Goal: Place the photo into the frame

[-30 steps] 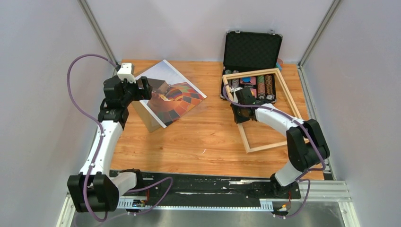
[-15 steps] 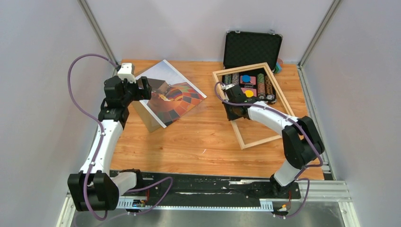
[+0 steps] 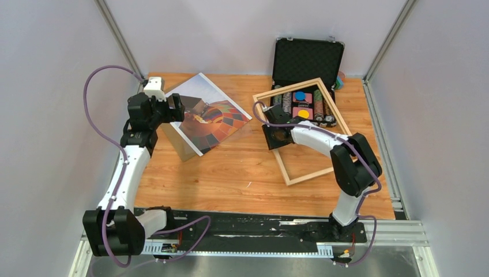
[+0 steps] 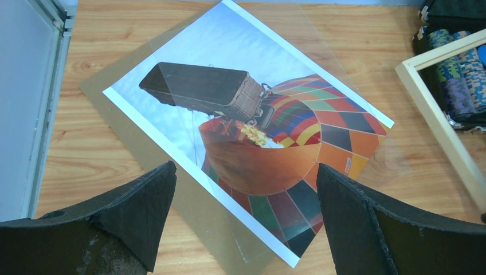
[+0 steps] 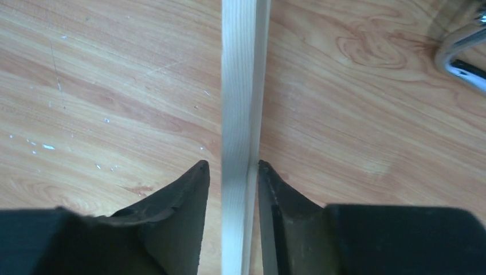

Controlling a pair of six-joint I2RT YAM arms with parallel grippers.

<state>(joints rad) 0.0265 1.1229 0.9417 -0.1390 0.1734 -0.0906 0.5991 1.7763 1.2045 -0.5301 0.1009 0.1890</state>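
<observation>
The photo (image 3: 210, 118) (image 4: 258, 114), a colourful hot-air balloon print, lies face up at the back left of the table, on a brown board. My left gripper (image 3: 177, 108) (image 4: 246, 167) hovers over its near edge, open and empty. The frame (image 3: 285, 86), light wood, lies tilted at the right of the table, its far part resting on the chip case. My right gripper (image 3: 275, 137) (image 5: 232, 164) straddles the frame's left rail (image 5: 240, 86). The right finger touches the rail; the left finger stands slightly off it, so the jaws are open.
A black chip case (image 3: 308, 60) stands open at the back right, chips showing through the frame. The brown backing board (image 4: 109, 91) and a clear sheet (image 4: 375, 163) lie with the photo. Metal posts and grey walls enclose the table.
The right arm has dragged the frame leftward and turned it, and its jaws have loosened from the rail. The left arm and the photo have not moved.
</observation>
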